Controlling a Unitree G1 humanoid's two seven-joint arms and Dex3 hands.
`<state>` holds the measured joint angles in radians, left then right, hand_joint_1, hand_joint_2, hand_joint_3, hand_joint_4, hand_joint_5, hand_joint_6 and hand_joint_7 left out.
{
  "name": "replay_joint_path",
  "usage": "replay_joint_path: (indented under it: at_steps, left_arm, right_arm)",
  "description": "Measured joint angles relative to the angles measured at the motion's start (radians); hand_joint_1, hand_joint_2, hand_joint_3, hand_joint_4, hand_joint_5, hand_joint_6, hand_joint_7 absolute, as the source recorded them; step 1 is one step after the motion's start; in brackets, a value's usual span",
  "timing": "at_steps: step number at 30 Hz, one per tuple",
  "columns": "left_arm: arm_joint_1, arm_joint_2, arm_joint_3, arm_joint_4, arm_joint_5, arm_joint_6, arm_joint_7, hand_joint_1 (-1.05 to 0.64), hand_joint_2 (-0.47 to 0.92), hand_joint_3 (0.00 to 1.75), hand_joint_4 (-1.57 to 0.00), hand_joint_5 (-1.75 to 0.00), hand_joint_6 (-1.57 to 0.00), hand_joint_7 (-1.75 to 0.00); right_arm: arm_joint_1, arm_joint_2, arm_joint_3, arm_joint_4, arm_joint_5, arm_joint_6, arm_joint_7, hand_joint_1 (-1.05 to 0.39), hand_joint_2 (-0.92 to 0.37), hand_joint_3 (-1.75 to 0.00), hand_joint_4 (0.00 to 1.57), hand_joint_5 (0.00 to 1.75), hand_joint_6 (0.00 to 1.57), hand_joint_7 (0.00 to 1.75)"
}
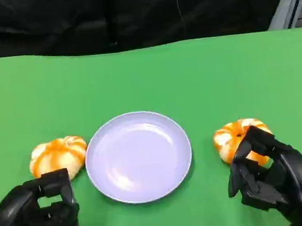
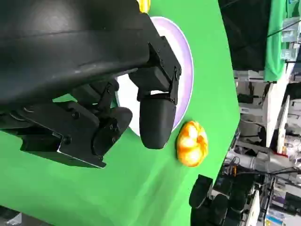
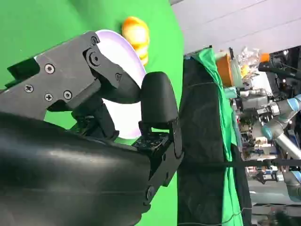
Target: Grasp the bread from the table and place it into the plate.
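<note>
Green desk [image 1: 147, 76] with a lavender plate [image 1: 138, 156] at centre, flanked by two orange-and-white bread rolls so either arm can reach one: left roll [image 1: 58, 155] just beside the rim, right roll [image 1: 240, 138] a little apart. Right hand [image 1: 270, 179] set at the near side of its roll, fingers curled, holding nothing. Left hand [image 1: 40, 217] short of its roll, fingers curled, empty

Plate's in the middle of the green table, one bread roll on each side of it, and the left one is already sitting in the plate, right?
Not quite. The head view shows the plate holding nothing: the left bread roll lies on the green table just beside its rim. The right bread roll lies on the other side, as you said.
</note>
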<state>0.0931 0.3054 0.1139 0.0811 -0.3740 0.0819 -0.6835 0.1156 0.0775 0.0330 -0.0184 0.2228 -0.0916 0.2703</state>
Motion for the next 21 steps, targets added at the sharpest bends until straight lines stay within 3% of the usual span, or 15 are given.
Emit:
replay_joint_path:
  at_steps: [18, 21]
  left_arm:
    - [0.0, 0.0, 0.0, 0.0, 0.0, 0.0, 0.0, 0.09, 0.77, 1.0, -0.83, -1.75, -0.68, -1.75]
    - [0.001, -0.005, 0.0, -0.001, 0.019, -0.012, 0.021, 0.09, 0.7, 1.0, -0.68, -1.72, -0.67, -1.53]
  right_arm:
    - [0.0, 0.0, 0.0, 0.0, 0.002, 0.0, 0.001, -0.09, -0.57, -1.17, 0.84, 1.75, 0.63, 1.73]
    - [0.0, 0.0, 0.0, 0.0, 0.002, 0.0, 0.001, -0.1, -0.57, -1.17, 0.84, 1.75, 0.63, 1.73]
